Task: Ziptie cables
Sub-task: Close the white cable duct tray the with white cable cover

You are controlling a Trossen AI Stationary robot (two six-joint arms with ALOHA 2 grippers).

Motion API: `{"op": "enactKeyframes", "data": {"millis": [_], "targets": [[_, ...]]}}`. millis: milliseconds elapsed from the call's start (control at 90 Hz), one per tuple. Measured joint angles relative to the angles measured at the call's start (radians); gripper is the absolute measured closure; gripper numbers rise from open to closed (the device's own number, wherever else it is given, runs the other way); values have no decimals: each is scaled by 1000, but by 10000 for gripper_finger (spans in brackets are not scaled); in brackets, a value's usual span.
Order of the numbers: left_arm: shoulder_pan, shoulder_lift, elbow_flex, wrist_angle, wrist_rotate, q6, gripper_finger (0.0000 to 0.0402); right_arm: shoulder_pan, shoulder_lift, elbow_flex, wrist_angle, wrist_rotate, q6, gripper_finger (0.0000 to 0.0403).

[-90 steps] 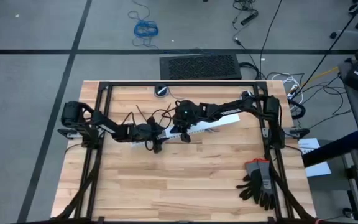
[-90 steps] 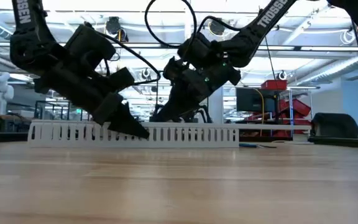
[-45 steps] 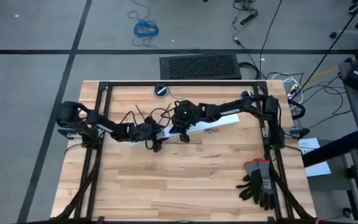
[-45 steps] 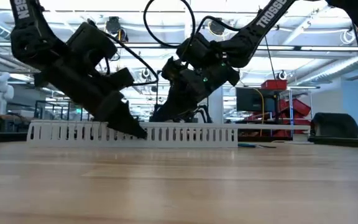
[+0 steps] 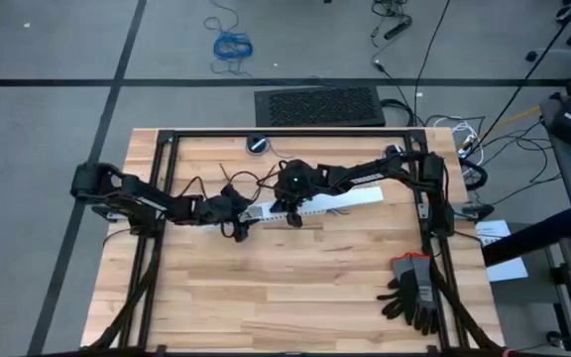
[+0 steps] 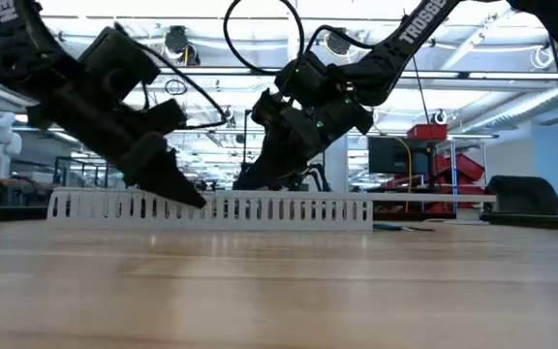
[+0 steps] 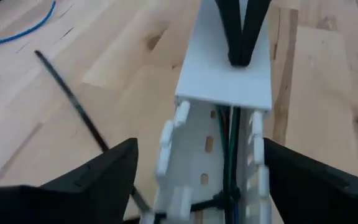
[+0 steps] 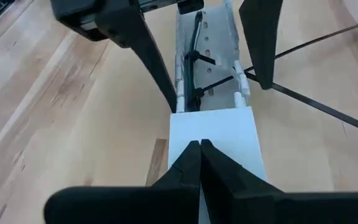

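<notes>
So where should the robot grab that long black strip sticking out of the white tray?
Probably the black strip, by its free tail out over bare wood beside the white tray. Come from above, pinching across it: it's thin and straight, and nearer the tray the wires crowd it.

Light even and bright from overhead; ceiling strip lamps glare white behind my arms in the low view. The pale wooden table (image 5: 295,278) shows only faint, soft shadows. My left wrist view is blurred throughout. My right wrist view is sharper.
</notes>
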Motion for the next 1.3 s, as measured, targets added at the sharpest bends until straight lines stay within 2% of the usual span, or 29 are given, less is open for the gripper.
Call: {"op": "enactKeyframes", "data": {"millis": [167,478,600,889,1144,1300], "targets": [[0,27,-52,138,8,30,82,0,0,0,0,0,0,403],[4,189,-48,342,44,48,82,0,0,-1,0,-7,11,403],[4,225,-46,416,45,49,96,0,0,-1,0,-7,19,403],[4,228,-46,412,63,52,147,-1,0,-1,0,-20,19,403],[4,233,-45,389,78,56,153,20,18,1,88,-17,30,403],[3,244,-27,352,79,70,153,23,92,83,74,-43,34,403]]}}
